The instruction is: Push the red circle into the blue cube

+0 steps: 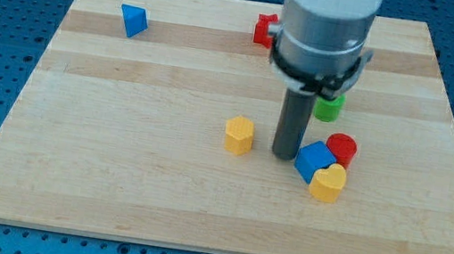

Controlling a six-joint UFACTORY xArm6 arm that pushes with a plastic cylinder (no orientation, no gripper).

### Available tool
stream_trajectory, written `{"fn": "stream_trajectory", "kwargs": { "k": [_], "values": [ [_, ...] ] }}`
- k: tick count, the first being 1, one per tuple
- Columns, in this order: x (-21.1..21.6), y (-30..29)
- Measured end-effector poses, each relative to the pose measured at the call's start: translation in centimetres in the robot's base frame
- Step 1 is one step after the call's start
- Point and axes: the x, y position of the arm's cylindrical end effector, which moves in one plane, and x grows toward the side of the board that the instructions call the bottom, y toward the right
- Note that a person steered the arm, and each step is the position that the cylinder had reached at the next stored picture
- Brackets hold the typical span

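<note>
My tip (284, 156) stands on the counter (112, 173) just left of the blue cube (313, 159), seemingly touching its left face. I carry no hand, only this rod, so nothing is held. The red circle (342, 149) sits against the cube's upper-right side — apparently already touching. A yellow heart-shaped block (328, 183) presses at the cube's lower right.

Risk, in my judgement: any push rightward from here drives the cube into both neighbours and scatters the cluster — separating red from blue. The yellow hexagonal block (239, 135), left, stands clear.
</note>
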Motion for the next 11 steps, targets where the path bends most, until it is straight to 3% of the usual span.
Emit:
{"fn": "stream_trajectory", "kwargs": {
  "k": [1, 3, 4, 5, 7, 8, 9, 10, 11],
  "values": [
    [-0.3, 6.6],
    [3.0, 7.9],
    [1.6, 6.5],
    [-3.5, 5.8],
    [-2.1, 18.1],
    [1.2, 18.1],
    [4.6, 11.5],
    [6.2, 6.3],
    [5.8, 6.0]
  ]
}}
